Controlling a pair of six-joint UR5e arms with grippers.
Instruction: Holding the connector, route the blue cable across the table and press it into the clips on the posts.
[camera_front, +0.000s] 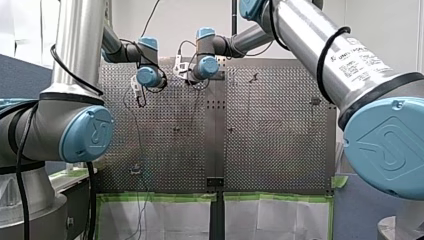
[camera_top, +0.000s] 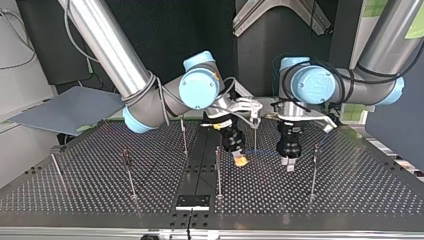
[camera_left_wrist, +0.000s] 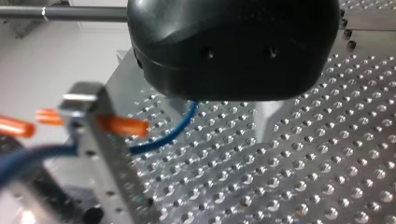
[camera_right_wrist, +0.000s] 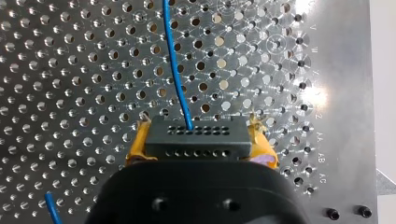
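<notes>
Right now my right tool (camera_top: 241, 160) clamps the black connector (camera_right_wrist: 196, 140) between yellow pads (camera_right_wrist: 138, 145) above the desk (camera_right_wrist: 60, 93); blue cable (camera_right_wrist: 173, 60) runs from it. My left tool (camera_top: 289, 165) hangs nearby, grip can't tell.

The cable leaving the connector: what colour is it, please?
Blue; the cable shows best in the right wrist view.

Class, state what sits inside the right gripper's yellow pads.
A black connector with the blue cable leaving its holed face. The body of my right gripper hides the connector's rear.
</notes>
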